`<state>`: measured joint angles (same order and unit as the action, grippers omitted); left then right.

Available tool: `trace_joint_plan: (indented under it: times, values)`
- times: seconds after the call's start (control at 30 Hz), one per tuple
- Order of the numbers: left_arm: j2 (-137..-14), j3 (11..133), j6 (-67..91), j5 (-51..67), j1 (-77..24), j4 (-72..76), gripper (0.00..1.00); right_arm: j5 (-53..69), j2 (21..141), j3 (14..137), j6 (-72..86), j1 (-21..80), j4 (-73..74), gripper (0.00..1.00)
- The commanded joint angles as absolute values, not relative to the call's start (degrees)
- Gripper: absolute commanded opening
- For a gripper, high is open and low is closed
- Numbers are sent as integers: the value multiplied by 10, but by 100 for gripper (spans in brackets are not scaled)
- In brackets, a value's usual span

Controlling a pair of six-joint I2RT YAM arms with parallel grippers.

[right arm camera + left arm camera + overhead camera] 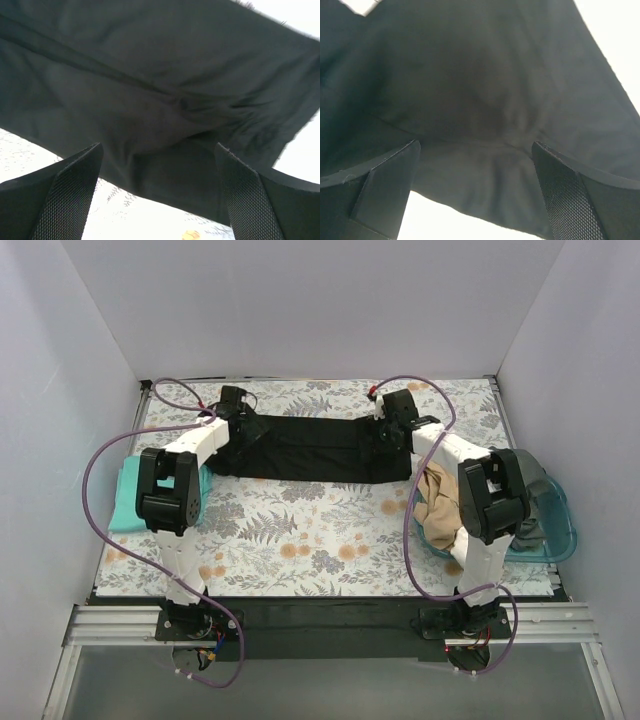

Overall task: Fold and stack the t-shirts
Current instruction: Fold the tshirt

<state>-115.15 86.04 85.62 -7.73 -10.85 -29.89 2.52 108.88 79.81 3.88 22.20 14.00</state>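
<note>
Black t-shirt (pixel 315 445) between left hand (pixel 238 412), right hand (pixel 390 420)

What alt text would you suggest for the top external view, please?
The robot's left gripper and right gripper reach to opposite ends of a black t-shirt laid in a long band on a floral table. A teal t-shirt lies at the left edge; a teal basket holding clothes sits right.

My left arm (pixel 165 490) and right arm (pixel 490 500) were white with chunky black joint housings, each trailing a looping purple cable (pixel 85 485). My fingers (pixel 385 182) were black wedges. Their inner faces carried a fine mesh pattern, possibly rubber, though the view was blurred.
</note>
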Motion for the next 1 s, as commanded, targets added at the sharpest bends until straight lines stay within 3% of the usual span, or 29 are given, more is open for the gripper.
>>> trace_joint_plan:
  times: [0.0,0.27,0.43,0.57,0.67,0.8,0.97]
  values:
    - [-1149,849,871,-73,-83,-285,94,63,1111,810,71,220,156,98]
    - [-1264,943,873,-55,-78,-289,94,94,1142,773,79,218,152,98]
    - [-1395,1135,867,-41,-78,-325,94,98,1027,616,120,233,111,98]
    - [-1486,1264,881,24,-80,-330,94,84,916,432,157,314,98,98]
    - [-1537,1326,897,59,-91,-318,94,132,875,378,206,477,90,98]
    - [-1545,1314,913,78,-125,-262,95,149,882,415,252,627,73,98]
    - [-1550,1313,916,77,-149,-240,95,141,918,523,214,712,73,98]
